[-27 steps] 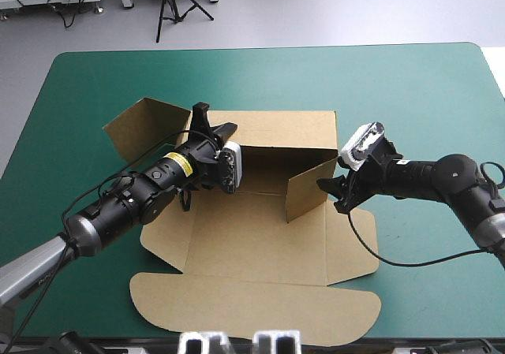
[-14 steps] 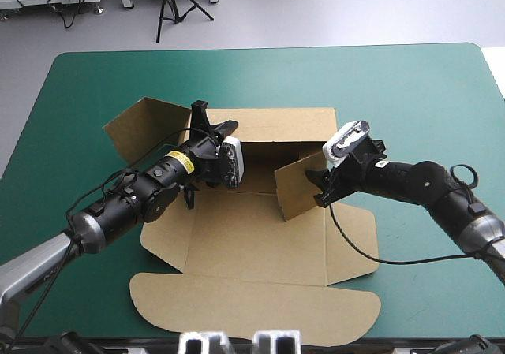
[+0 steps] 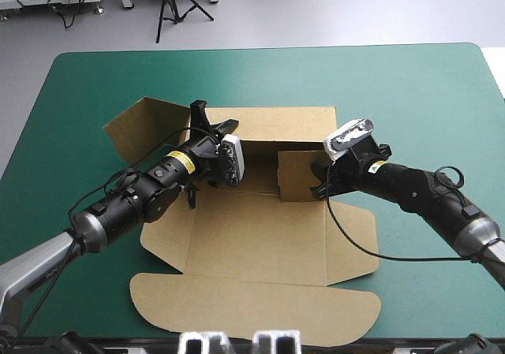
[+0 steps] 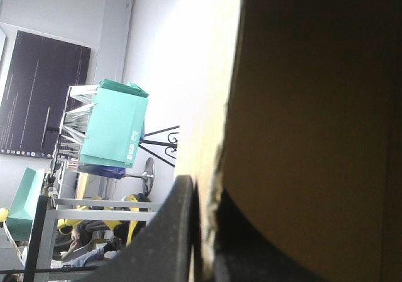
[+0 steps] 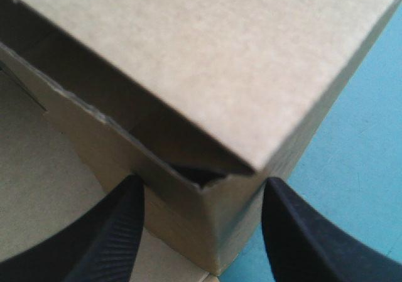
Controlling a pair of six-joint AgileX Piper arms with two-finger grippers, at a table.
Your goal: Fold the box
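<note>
Left gripper all but shut, clamped on the box at the upper edge of its back wall, at that wall's left end. Left wrist view confirms it: a thin sheet of brown board is pinched between the two black fingers, and more board fills the view ahead of them. Right gripper wide. Right wrist view shows its fingers well apart with a raised corner of board standing between them, neither finger visibly pressing the board. Teal-green cover shows beside that corner. Box sits mid-table, somewhat nearer the near edge than the far, base panel flat on the table. Back wall upright along the far side of the base. Left side panel raised and leaning outward, away from the base, beyond the left arm. Right end tab upright and turned inward, roughly parallel with the back wall and just in front of it, over the base. Right gripper is at the tab's right end; cannot tell from the high view whether it touches. Right side flap flat on the cover, partly under the right arm. Lid flap, long with rounded ends, flat near the table's near edge. Left arm crosses the base's left part from the near-left; right arm comes in from the right edge.
</note>
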